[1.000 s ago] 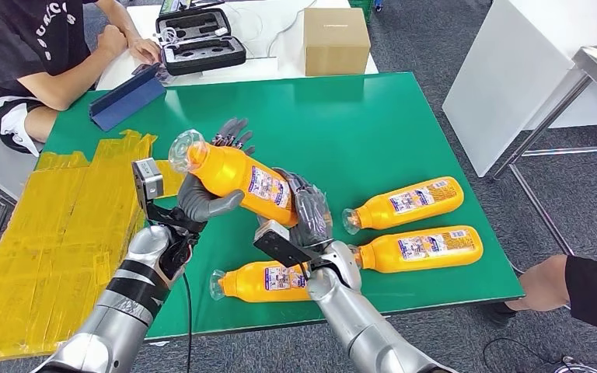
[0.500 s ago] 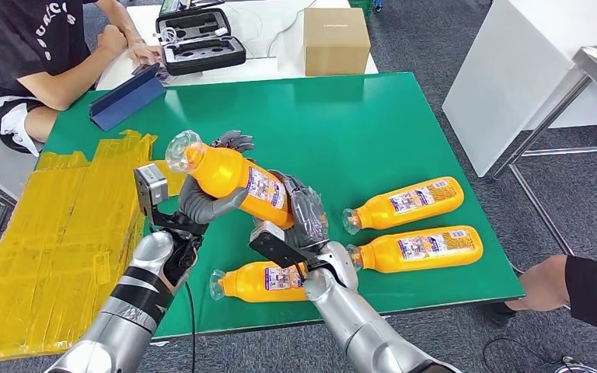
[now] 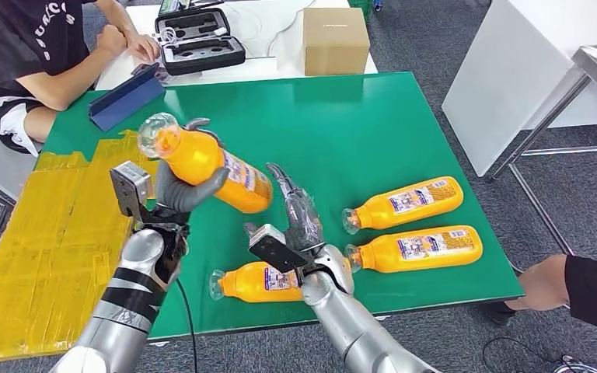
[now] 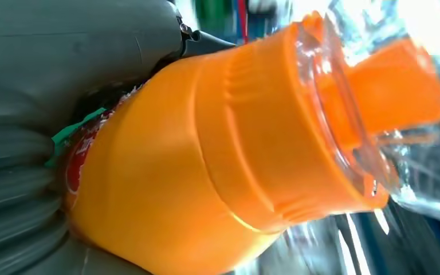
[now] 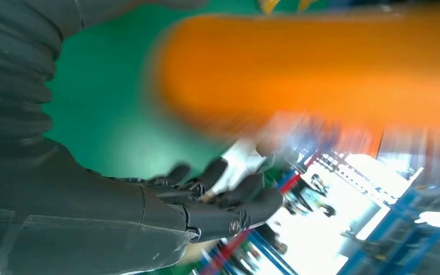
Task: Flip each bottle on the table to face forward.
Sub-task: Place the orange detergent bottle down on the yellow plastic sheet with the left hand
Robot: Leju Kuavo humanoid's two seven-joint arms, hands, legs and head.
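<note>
My right hand [image 3: 301,214] has let go (fingers spread); my left hand [image 3: 177,190] alone grips the lifted bottle [image 3: 206,163], ready to turn it.

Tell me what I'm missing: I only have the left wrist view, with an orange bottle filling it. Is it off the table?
Observer: Yes. The left hand holds the bottle in the air above the table, cap end tilted up.
Operator: And the right hand?
Observer: The right hand holds nothing, fingers straightened.
Operator: Other bottles?
Observer: Three lie on the table: front bottle by the right wrist, middle bottle and back bottle to the right.
</note>
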